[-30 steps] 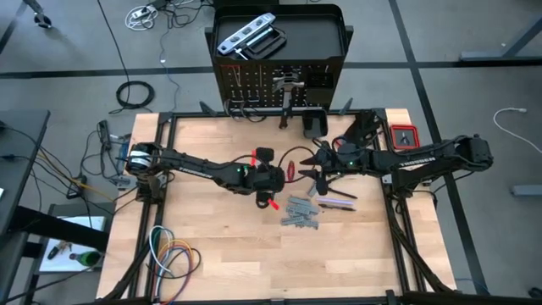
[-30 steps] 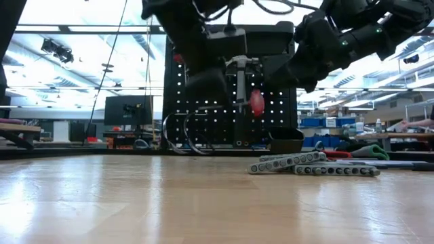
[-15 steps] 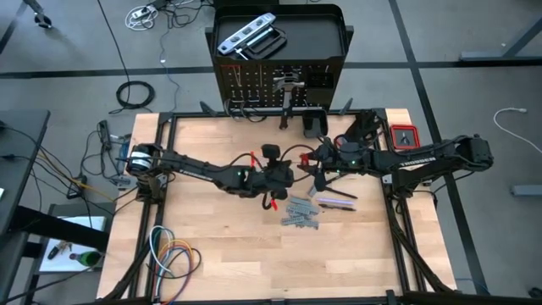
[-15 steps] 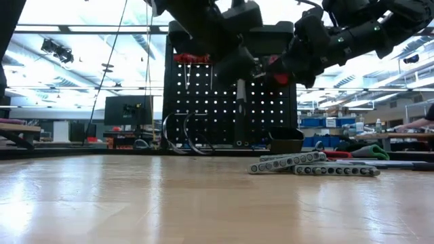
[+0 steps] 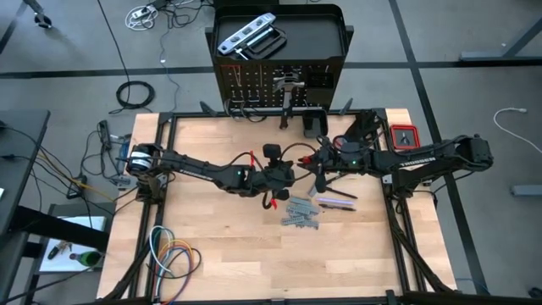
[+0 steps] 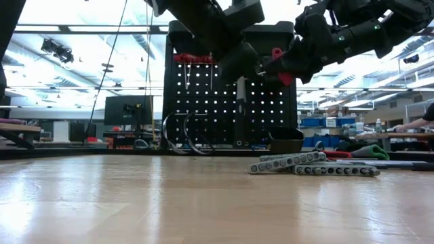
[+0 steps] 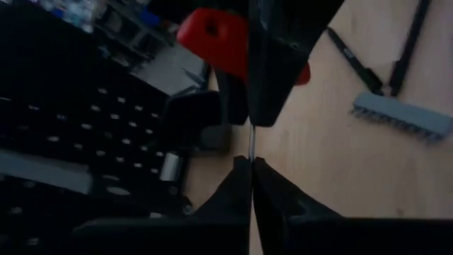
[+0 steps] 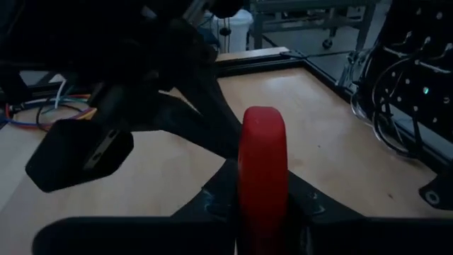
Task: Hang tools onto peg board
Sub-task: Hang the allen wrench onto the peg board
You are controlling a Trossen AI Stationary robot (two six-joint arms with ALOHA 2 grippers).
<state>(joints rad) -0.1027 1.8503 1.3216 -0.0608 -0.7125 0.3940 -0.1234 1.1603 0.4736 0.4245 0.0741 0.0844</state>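
A tool with a red handle and a thin steel shaft hangs above mid-table, between my two grippers. My left gripper is shut on the shaft. Facing it from the table's right, my right gripper is shut on the red handle. The black peg board stands upright at the far edge, with a hammer hanging on it. A silver level lies on the tray top. Grey strips with holes lie flat on the table. My left gripper pinches the thin steel shaft between its two fingertips, coming from the table's left and slanting slightly down. The tool is lifted clear of the table. My right gripper has the red handle between its two fingers, coming about level from the table's right. The handle stands upright in the hold.
Pens lie to the right of the grey strips. A small black box sits at the foot of the peg board, and a red case at the far right. Coiled coloured cables lie at the near left corner.
My left gripper has tipped upward and moved a little toward the right gripper. The tool's red end, which hung low before the peg board, has swung up to the right gripper's fingers. Over the last half second only my right arm has kept its place.
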